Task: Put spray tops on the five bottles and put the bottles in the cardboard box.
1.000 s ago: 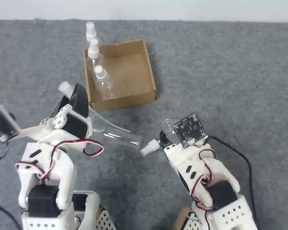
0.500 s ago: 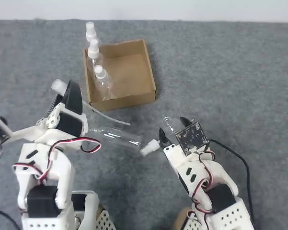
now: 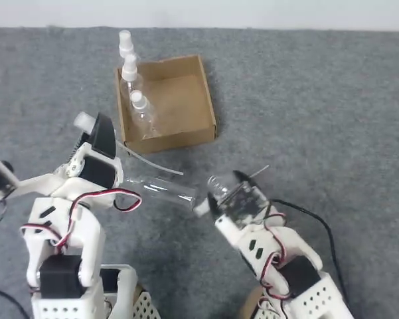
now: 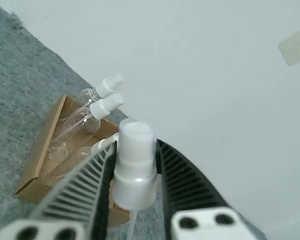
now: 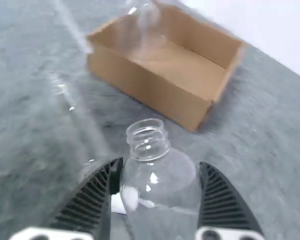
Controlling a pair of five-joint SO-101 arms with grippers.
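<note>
Left hand (image 4: pixel 135 150) clamped on a white spray top (image 4: pixel 135 172), near the cardboard box (image 3: pixel 169 141) front corner; right hand (image 5: pixel 159 167) gripping an uncapped bottle (image 5: pixel 157 190), before the box; another bottle (image 3: pixel 162 189) lying between them; three capped bottles (image 3: pixel 141 109) at the box's left wall

The uncapped bottle (image 5: pixel 158 182) and the spray top (image 4: pixel 135 167) are each cut off by a view's edge.

Both end effectors (image 4: pixel 135 150) (image 5: pixel 158 167) clamped tight.
</note>
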